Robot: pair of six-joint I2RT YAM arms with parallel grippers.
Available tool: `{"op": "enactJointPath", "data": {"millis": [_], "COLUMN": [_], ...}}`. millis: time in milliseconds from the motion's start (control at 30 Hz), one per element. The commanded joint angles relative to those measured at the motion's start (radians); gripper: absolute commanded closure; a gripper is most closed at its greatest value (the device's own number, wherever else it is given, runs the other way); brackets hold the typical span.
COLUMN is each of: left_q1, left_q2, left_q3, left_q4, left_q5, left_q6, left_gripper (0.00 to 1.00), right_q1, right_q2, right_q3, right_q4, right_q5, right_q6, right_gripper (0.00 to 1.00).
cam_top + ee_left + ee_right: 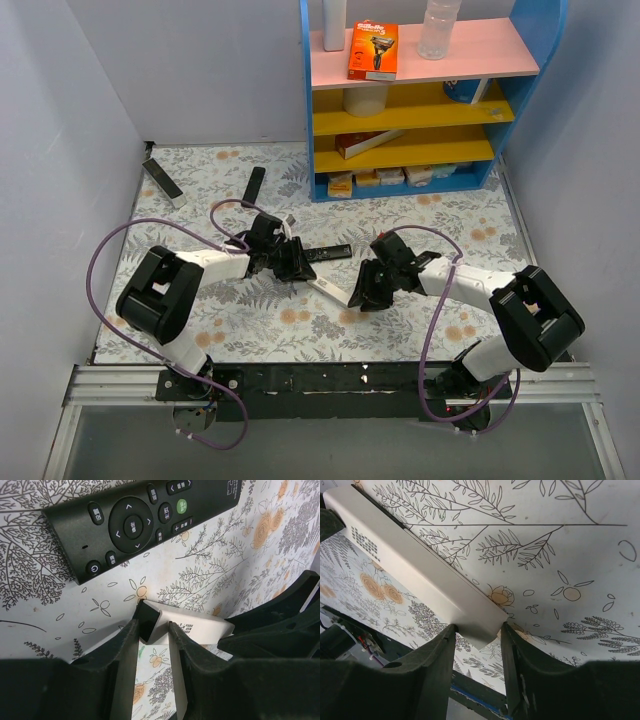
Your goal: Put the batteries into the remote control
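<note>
Left jaws: clenched on remote (328,288), 10 o'clock end.
Right jaws: opening around its 4 o'clock end.
Advice: pull lengthwise (no twisting).

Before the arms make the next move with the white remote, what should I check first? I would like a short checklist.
1. Left gripper clamps one end of the white remote: ok.
2. Right gripper clamps the other end: not ok, its jaws are opening.
3. Black remote lies apart from the white one: ok.
4. Batteries in view: not ok, none visible in any view.
5. White remote opened for loading: cannot tell.
</note>
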Motion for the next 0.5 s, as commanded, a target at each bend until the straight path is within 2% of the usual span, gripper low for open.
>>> {"op": "enactJointPath", "data": {"millis": [0,200,333,467], "left_q1": [-0.108,-0.108,-0.108,-0.108], "left_q2": [-0.050,-0.054,-0.068,-0.093], "left_q3": [-0.043,-0.087,-0.107,-0.110], "left_q4": [0.047,0.012,-0.008,-0.008], "left_q5": [0.204,0.082,0.012,-0.028], "left_q6": [-0.118,-0.147,-0.199,-0.227], "left_gripper": [1.00,1.00,1.00,1.00], "right_q1": [0.014,0.014,0.014,0.014], "right_q2": [0.052,-0.002,-0.043,-0.077], "right_q3": [0.039,0.073,0.090,0.104], "right_q4": [0.067,-0.037,-0.093,-0.148], "right_q5": [0.104,0.161,0.208,0.261], "right_q6": [-0.028,-0.078,-0.104,-0.126], "right_gripper": [0.52,0.44,0.32,0.31]}}
